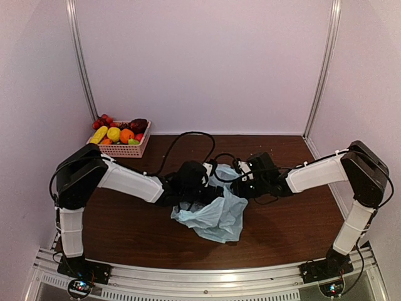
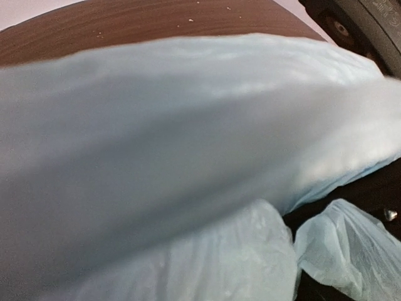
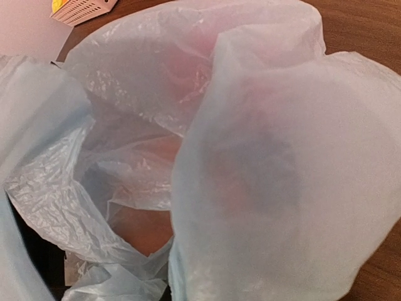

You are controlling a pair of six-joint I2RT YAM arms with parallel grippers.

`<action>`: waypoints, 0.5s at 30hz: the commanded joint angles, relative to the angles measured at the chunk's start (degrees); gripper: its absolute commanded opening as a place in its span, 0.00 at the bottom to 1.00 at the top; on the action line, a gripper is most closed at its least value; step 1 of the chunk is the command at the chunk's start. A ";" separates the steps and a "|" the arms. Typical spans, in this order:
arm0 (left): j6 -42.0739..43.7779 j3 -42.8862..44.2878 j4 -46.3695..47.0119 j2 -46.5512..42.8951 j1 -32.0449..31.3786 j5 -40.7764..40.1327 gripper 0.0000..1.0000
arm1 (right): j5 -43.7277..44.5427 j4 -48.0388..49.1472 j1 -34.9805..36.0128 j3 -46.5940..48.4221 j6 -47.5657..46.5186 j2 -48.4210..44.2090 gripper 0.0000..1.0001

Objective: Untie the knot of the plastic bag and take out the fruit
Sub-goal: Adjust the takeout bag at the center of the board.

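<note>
Top view: the plastic bag [image 1: 216,216] lies crumpled mid-table. The left gripper [image 1: 199,187] and right gripper [image 1: 245,179] meet at its far edge, and I cannot tell how their jaws stand. The basket [image 1: 128,149] stands back-left.
Left wrist: mostly blue film.
Right wrist: the bag gapes, with reddish fruit [image 3: 250,169] seemingly inside, straight ahead. No knot shows.

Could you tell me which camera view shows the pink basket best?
The top external view: the whole pink basket stands at the back left, fruit piled in it. The right wrist view catches only one corner; the left wrist view shows none.
</note>
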 commanded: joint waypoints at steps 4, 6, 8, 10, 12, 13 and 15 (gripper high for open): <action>3.14 4.94 -2.20 5.55 -0.22 0.09 0.81 | -3.06 1.21 0.62 0.73 1.64 -1.18 0.08; 3.51 5.32 -1.92 6.04 -0.25 -0.06 0.79 | -3.03 1.25 0.62 0.74 1.97 -1.63 0.06; 4.07 5.27 -1.65 5.82 -0.25 -0.34 0.71 | -2.74 1.11 0.62 0.65 2.18 -2.16 0.05; 4.35 4.99 -1.61 5.29 -0.26 -1.26 0.62 | -2.49 0.74 0.62 0.61 2.28 -2.74 0.05; 4.33 3.98 -1.41 4.16 -0.20 -2.30 0.55 | -1.76 0.16 0.62 0.57 2.37 -3.41 0.04; 4.29 3.18 -0.79 3.33 -0.26 -2.60 0.53 | -1.35 -0.15 0.62 0.56 2.37 -3.78 0.04; 4.14 1.17 0.31 1.27 -0.22 -3.19 0.49 | 0.02 -0.57 0.62 0.45 2.62 -4.73 0.00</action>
